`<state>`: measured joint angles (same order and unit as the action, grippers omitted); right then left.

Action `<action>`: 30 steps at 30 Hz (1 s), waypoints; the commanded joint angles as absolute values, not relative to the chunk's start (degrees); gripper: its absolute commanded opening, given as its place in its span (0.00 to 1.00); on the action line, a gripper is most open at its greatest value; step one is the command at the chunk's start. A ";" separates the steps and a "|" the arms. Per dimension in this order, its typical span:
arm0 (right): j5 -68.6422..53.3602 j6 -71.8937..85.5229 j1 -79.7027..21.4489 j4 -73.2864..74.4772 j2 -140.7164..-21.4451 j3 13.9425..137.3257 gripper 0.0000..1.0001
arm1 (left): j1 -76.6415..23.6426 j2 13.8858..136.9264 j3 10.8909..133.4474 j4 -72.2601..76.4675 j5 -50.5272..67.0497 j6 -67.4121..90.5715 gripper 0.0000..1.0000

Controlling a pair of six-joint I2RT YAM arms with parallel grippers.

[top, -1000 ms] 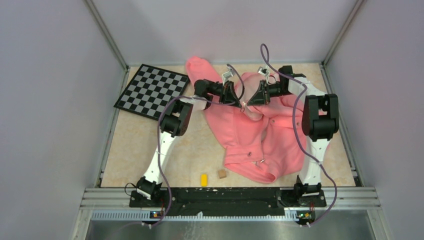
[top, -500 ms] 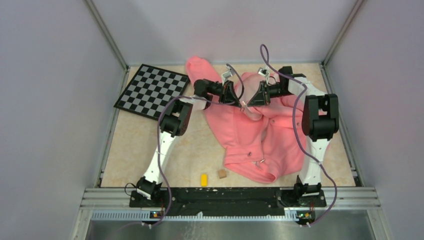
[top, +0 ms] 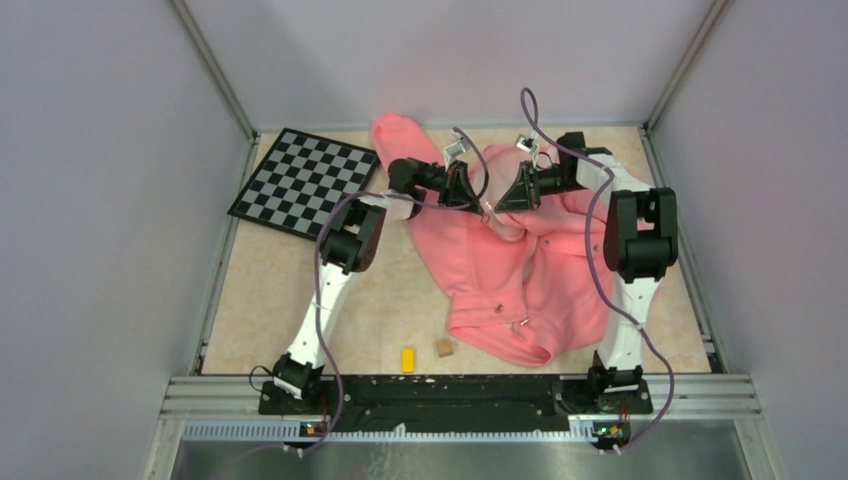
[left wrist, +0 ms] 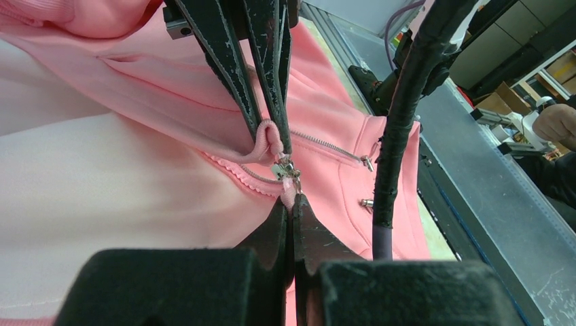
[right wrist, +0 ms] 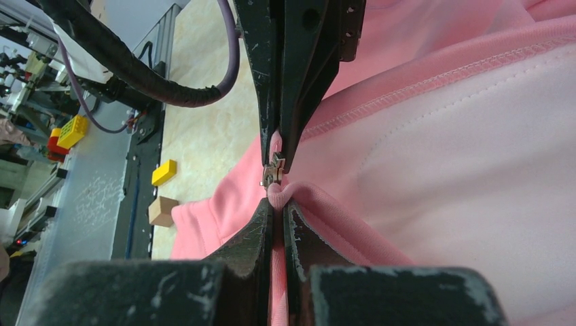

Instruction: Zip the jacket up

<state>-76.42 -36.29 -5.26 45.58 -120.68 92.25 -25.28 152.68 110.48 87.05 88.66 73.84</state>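
Note:
The salmon-pink jacket (top: 500, 270) lies open and rumpled across the middle and far side of the table. My left gripper (top: 478, 205) and right gripper (top: 494, 207) meet tip to tip over its far part. In the left wrist view my left gripper (left wrist: 293, 198) is shut on a pinch of the jacket's zipper edge just under the small metal zipper piece (left wrist: 286, 168). In the right wrist view my right gripper (right wrist: 276, 200) is shut on a fold of the jacket's front edge, right below the metal piece (right wrist: 274, 170). The zipper teeth (left wrist: 326, 145) run away towards the hem.
A black and white checkerboard (top: 306, 180) lies at the far left. A yellow block (top: 408, 359) and a small wooden cube (top: 444, 348) sit near the front edge, close to the jacket's near end. Two metal snaps (left wrist: 367, 202) show on the jacket.

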 commanded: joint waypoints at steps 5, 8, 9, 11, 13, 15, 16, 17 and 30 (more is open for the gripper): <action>-79.89 -37.88 -6.67 44.88 -117.69 93.69 0.00 | -26.05 153.37 113.68 96.53 88.75 73.59 0.00; -80.07 -37.97 -6.73 44.80 -117.69 93.69 0.00 | -26.37 153.52 113.99 95.90 89.27 73.56 0.00; -80.10 -37.97 -6.76 44.78 -117.69 93.69 0.00 | -26.60 153.54 114.00 95.88 89.45 73.71 0.00; -80.03 -37.85 -6.85 44.71 -117.69 93.77 0.00 | -26.88 153.61 114.01 95.81 89.89 73.89 0.00; -80.02 -37.60 -6.81 44.47 -117.69 93.78 0.00 | -27.30 153.68 114.06 95.80 90.28 74.14 0.00; -80.23 -37.36 -6.89 44.26 -117.54 93.78 0.00 | -27.72 153.76 114.00 95.80 90.69 74.46 0.00; -80.40 -37.31 -6.96 44.11 -117.44 93.74 0.00 | -27.90 153.85 114.02 95.84 90.78 74.70 0.00; -80.41 -36.81 -7.07 43.61 -117.20 93.51 0.00 | -28.15 153.97 114.04 96.07 90.87 74.93 0.00; -82.68 -33.41 -7.15 38.13 -112.85 90.27 0.00 | -27.82 155.48 115.53 94.98 90.89 75.86 0.00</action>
<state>-76.90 -33.19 -5.26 41.23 -117.54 89.91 -27.00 154.28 113.62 87.39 89.78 75.40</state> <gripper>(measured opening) 0.022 0.009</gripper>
